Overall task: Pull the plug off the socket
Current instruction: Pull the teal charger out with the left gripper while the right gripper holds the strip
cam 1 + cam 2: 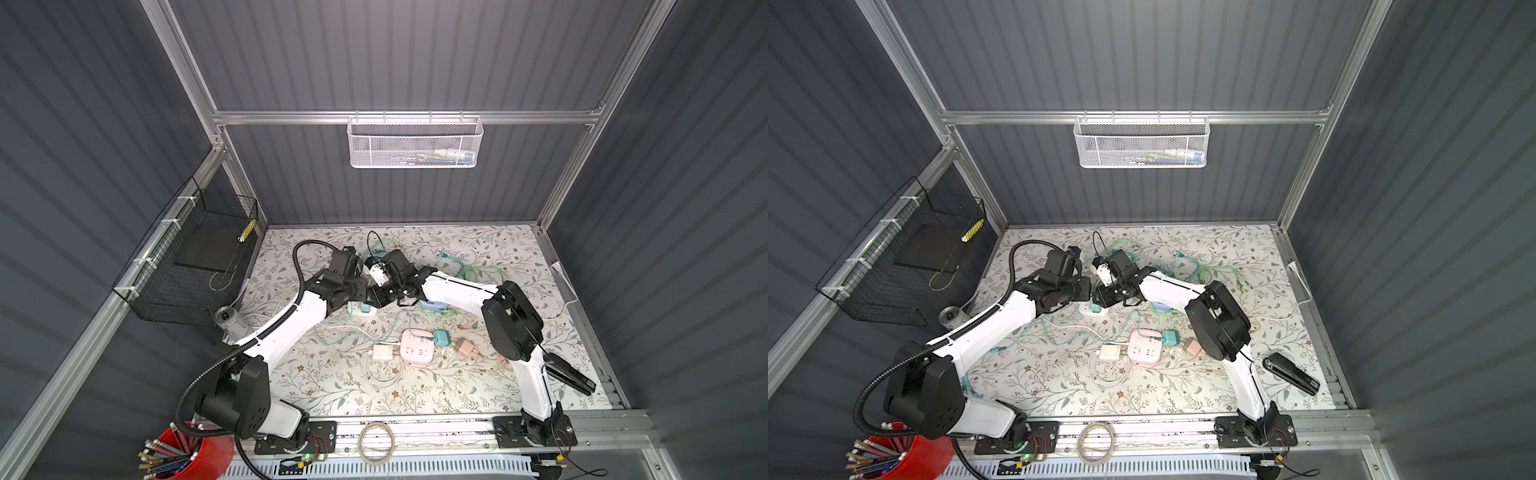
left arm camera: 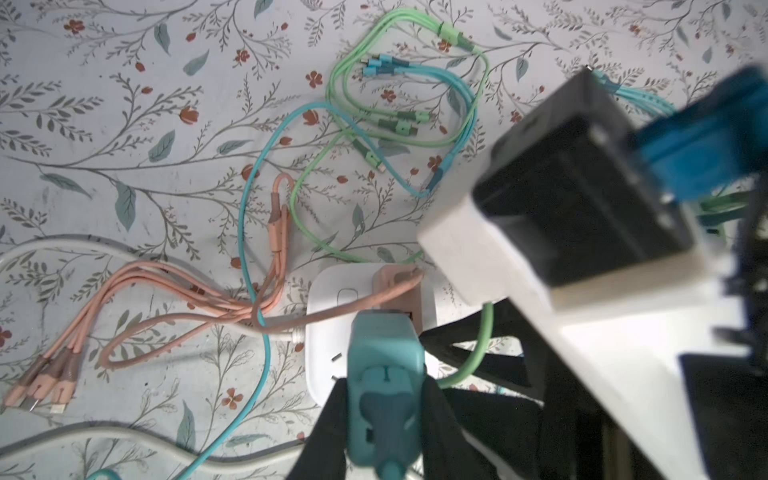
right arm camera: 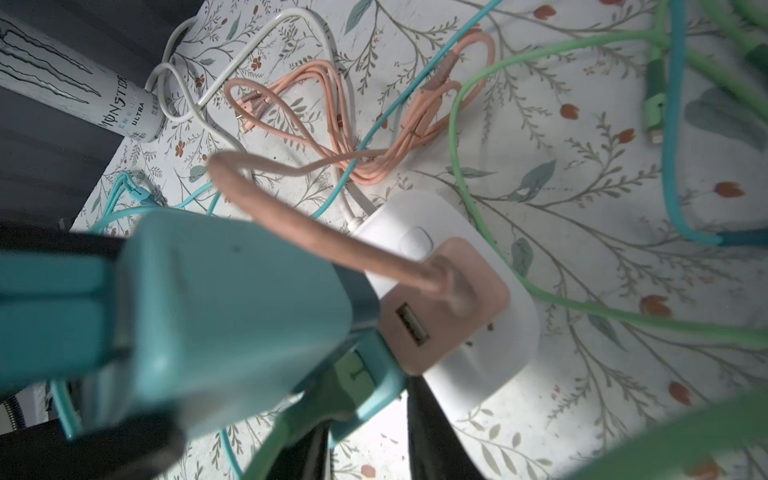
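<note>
I find my left gripper (image 2: 386, 384) clamped on a teal plug (image 1: 365, 308), lifted clear of the white socket (image 1: 353, 312) just left of centre in both top views, while my right gripper (image 3: 370, 399) is at another teal plug, still on that socket beside a pink plug.

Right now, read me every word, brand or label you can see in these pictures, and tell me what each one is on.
"MONSTER": on the white can.
"ENERG", its end out of sight: same can.
"ULTRA": same can.
Fine print beside "ULTRA": too small to read.
Label on the black device: too small to read.
</note>
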Controlling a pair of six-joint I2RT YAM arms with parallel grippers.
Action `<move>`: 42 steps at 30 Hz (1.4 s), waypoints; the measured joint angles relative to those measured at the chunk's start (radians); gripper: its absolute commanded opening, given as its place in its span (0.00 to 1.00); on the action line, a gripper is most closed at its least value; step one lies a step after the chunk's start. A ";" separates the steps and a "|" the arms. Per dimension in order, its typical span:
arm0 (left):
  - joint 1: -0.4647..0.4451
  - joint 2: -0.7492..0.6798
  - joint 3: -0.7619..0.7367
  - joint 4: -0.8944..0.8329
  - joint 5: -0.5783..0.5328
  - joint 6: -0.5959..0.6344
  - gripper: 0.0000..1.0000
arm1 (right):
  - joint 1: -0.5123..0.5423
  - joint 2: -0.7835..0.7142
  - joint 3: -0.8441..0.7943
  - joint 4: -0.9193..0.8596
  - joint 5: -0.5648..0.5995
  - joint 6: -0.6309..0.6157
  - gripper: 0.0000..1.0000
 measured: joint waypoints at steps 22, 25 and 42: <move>0.026 -0.020 -0.071 -0.062 -0.032 0.005 0.02 | -0.008 -0.016 -0.054 0.074 0.006 0.007 0.40; 0.048 -0.043 -0.100 -0.063 -0.036 0.005 0.02 | -0.009 -0.016 -0.054 0.075 0.006 0.007 0.41; 0.189 -0.113 -0.256 -0.025 0.051 -0.033 0.03 | -0.012 -0.018 -0.060 0.084 0.006 0.008 0.45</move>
